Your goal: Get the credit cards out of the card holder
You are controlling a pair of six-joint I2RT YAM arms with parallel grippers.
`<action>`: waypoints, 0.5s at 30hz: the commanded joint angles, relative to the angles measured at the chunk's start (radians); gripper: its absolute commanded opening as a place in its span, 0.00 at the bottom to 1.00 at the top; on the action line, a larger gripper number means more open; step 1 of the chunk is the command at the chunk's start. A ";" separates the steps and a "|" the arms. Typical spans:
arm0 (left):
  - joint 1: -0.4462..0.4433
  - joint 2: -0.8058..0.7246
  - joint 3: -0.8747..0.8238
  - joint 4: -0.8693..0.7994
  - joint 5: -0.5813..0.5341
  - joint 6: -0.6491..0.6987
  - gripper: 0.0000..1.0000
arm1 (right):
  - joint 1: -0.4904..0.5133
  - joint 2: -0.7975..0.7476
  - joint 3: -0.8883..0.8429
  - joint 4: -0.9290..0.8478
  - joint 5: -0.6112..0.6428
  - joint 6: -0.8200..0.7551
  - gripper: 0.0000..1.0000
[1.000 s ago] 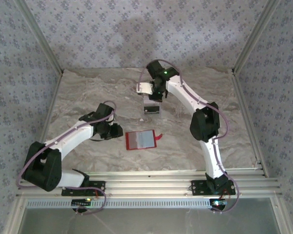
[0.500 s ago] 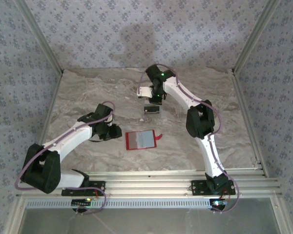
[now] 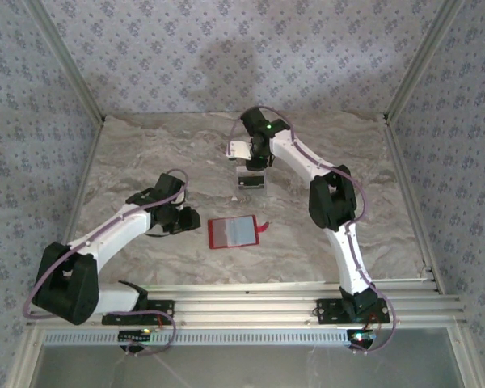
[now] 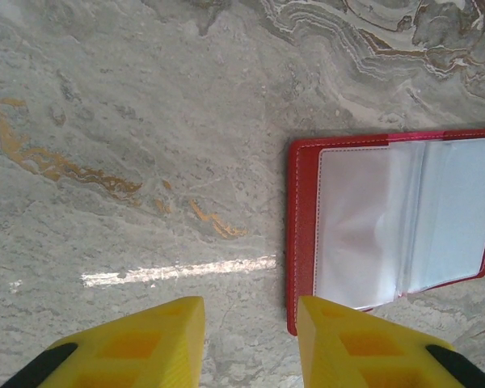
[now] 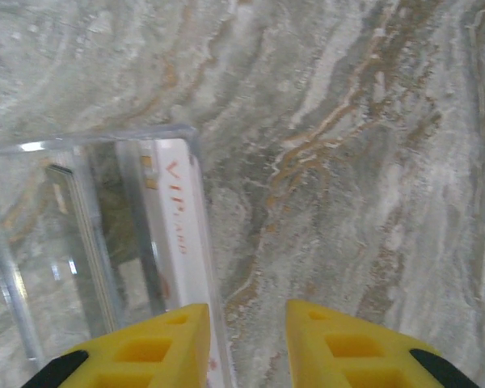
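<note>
On the marble tabletop [image 3: 145, 153], both grippers hung released near an open card holder.
At 9 o'clock of the card holder, the left gripper [image 4: 250, 311] hovered low with its yellow fingers apart, bare stone between them. The red card holder [image 4: 388, 226] lay flat and unfolded near the tabletop's centre, pale pockets up. At its 12 o'clock stood a clear stand [image 5: 89, 145] with credit cards [image 5: 174, 226] upright inside. The right gripper [image 5: 246, 311] hung above the stand's edge, fingers parted, gripping nothing.
</note>
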 commanded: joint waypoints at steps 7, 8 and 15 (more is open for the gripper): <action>0.009 -0.071 -0.024 0.015 -0.100 0.030 0.57 | -0.014 -0.220 -0.189 0.204 0.089 0.051 0.58; 0.009 -0.079 -0.025 0.020 -0.123 0.033 0.63 | -0.019 -0.247 -0.227 0.230 0.094 0.077 0.66; 0.019 -0.120 -0.037 0.082 -0.281 0.075 1.00 | -0.069 -0.437 -0.514 0.403 0.114 0.280 1.00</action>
